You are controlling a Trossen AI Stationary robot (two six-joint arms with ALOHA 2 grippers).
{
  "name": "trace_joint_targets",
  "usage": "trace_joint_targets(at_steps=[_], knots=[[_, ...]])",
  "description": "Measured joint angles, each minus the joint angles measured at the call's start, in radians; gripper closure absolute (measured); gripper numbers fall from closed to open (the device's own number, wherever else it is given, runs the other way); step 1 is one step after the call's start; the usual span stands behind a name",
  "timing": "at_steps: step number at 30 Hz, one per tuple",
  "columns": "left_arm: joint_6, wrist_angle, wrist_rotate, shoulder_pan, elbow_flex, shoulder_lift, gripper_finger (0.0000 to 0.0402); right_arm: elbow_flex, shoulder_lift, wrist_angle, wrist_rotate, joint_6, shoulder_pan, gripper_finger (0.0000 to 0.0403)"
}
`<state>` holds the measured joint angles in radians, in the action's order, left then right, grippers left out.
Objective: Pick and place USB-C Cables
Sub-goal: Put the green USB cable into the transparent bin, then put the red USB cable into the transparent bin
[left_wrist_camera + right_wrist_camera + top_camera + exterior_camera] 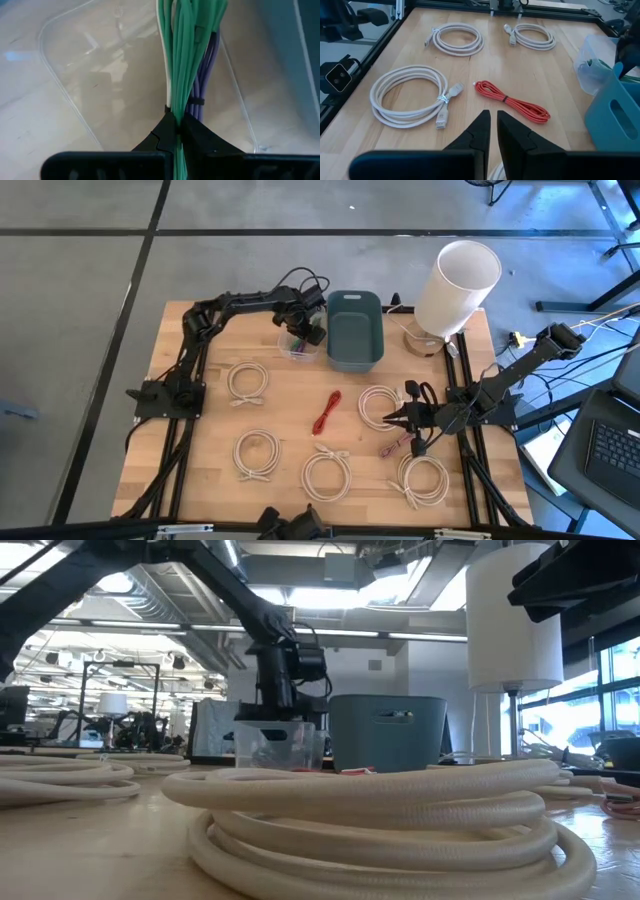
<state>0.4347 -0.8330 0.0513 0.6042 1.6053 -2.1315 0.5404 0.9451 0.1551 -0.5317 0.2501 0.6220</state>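
My left end effector (176, 131) is clamped on a short tied bundle of green cable (187, 60), which hangs into a small clear plastic tub (297, 346); a purple bundle (206, 70) lies right against the green one inside it. That tub stands just beside a blue-grey plastic bin (355, 329) at the far side of the light wooden bench (200, 420).

My right end effector (493, 131) hovers over the bench with its fingers nearly together and nothing between them. Just ahead of it lies a red tied cable bundle (512, 101), and beside that a cream-white round coil (409, 94). Farther on, two more cream-white coils (459, 38) rest apart from each other.

From above, five cream-white coils spread across the bench, with a small pinkish-brown bundle (393, 447) near my right arm. A white cylindrical lamp shade (457, 286) leans at the far right corner.
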Motion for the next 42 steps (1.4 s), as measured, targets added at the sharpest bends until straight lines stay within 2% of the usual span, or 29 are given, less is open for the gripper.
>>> trace_joint_targets(at_steps=[7, 26, 36, 42], knots=[[-0.042, 0.003, -0.005, 0.001, 0.001, -0.009, 0.0372, 0.0, 0.0, 0.003, 0.0, 0.0, 0.0, 0.0366], [-0.045, -0.019, -0.026, 0.001, 0.015, -0.009, 0.0254, 0.0, 0.0, 0.003, 0.0, 0.003, 0.0, 0.0366], [-0.047, -0.198, -0.022, -0.002, 0.222, -0.009, 0.0238, 0.0, 0.0, 0.003, 0.001, 0.003, 0.0, 0.0366], [-0.055, -0.483, -0.022, -0.021, 0.427, -0.009, 0.024, 0.0, 0.0, 0.004, 0.012, 0.003, 0.0, 0.0366]])
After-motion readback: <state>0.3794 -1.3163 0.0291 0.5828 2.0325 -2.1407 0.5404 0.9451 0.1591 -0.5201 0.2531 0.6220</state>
